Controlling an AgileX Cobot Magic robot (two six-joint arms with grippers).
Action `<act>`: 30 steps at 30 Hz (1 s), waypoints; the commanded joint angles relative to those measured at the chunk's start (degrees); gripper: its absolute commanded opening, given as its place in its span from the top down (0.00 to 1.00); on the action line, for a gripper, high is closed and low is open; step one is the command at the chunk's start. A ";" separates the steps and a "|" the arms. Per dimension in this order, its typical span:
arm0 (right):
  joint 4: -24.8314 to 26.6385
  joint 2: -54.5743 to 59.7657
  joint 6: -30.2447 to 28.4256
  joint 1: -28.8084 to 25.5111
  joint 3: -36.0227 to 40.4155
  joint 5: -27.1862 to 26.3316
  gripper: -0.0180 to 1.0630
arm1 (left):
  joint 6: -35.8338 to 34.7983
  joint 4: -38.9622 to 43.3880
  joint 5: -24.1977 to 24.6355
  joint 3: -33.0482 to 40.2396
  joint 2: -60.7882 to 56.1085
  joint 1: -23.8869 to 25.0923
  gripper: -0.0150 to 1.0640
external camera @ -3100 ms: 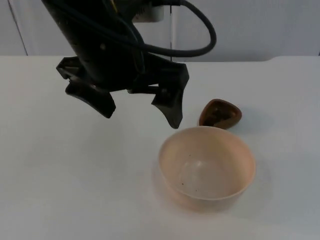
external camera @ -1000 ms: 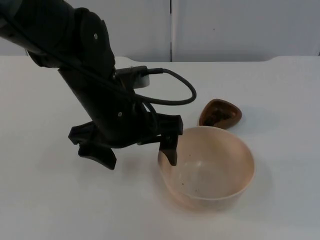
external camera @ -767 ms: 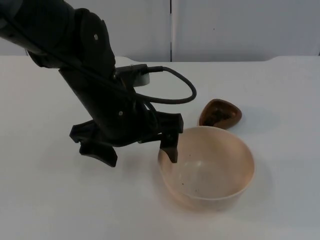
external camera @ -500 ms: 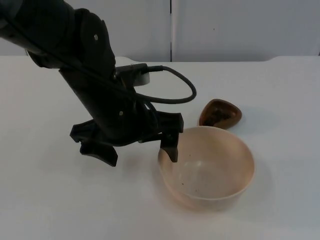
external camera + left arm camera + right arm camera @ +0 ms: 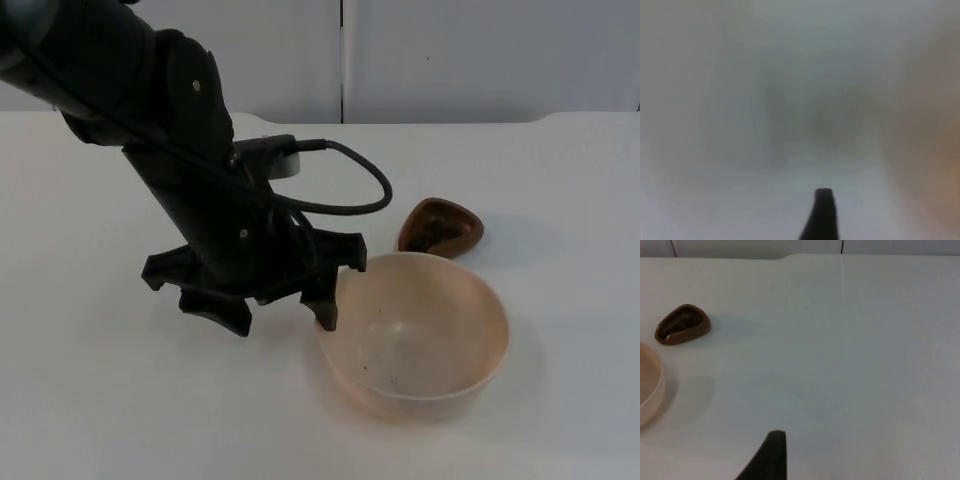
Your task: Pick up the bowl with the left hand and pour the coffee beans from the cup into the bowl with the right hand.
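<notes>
- The left arm (image 5: 150,130) reaches down from the far side toward the bowl (image 5: 420,335), its wrist bent low over the tabletop (image 5: 560,200).
- The left gripper (image 5: 283,312) sits at the bowl's rim on the side away from the cup, fingers about half open and closing.
- One fingertip (image 5: 325,312) touches or nearly touches the rim's inner side; the other (image 5: 235,318) hangs well off the bowl.
- The right gripper's black fingertip (image 5: 771,455) hovers over bare tabletop, well apart from the bowl; that arm waits.
</notes>
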 commanded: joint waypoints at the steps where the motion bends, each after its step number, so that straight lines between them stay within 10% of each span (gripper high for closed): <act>1: -0.30 -0.18 -0.62 -0.28 0.18 -0.50 0.01 | 0.01 0.14 -0.49 0.14 0.01 -0.38 0.41; 15: -0.30 -0.18 -0.62 -0.28 0.18 -0.50 0.01 | 0.01 -3.40 -0.60 0.14 0.01 -0.38 0.99; 30: -0.30 -0.18 -0.62 -0.28 0.18 -0.50 0.01 | 1.44 0.14 3.49 0.03 -6.56 0.59 0.99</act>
